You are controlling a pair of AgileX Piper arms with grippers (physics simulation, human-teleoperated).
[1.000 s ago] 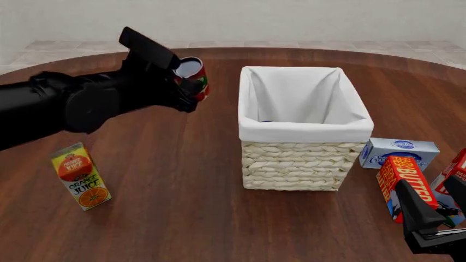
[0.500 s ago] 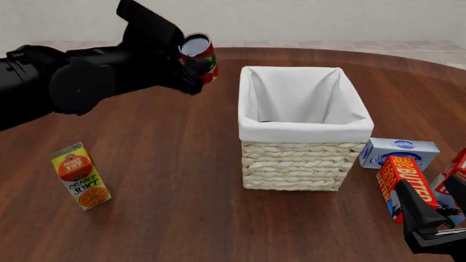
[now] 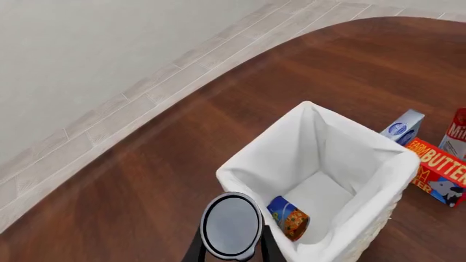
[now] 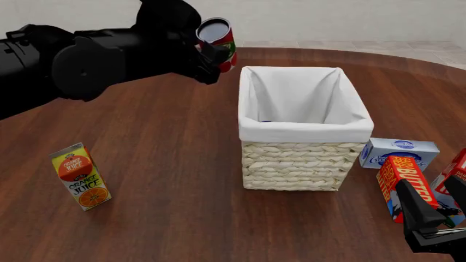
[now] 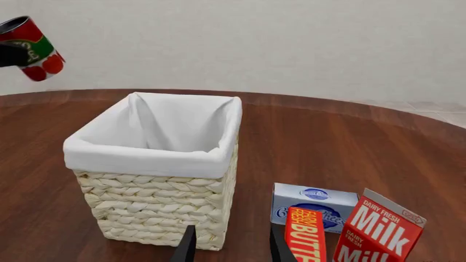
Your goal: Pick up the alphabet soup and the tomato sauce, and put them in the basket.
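My left gripper (image 4: 211, 53) is shut on the tomato sauce (image 4: 219, 42), a red can with a green band. It holds the can in the air just left of the basket's far left corner. In the left wrist view the can's silvery top (image 3: 231, 225) sits between my fingers (image 3: 195, 252), above the basket's rim (image 3: 248, 164). The alphabet soup (image 3: 289, 217), blue and orange, lies on its side inside the basket (image 4: 306, 132). My right gripper (image 4: 428, 229) is open and empty at the front right, low near the table; the right wrist view shows the basket (image 5: 145, 155) and the raised can (image 5: 33, 48).
An orange juice carton (image 4: 80, 176) stands at the front left. A cream cheese box (image 4: 399, 153), a butter box (image 4: 404, 185) and a milk carton (image 4: 455, 174) crowd the table right of the basket, close to my right gripper.
My left arm has lifted the tomato sauce can higher and carried it right, toward the basket. The right arm has not moved.
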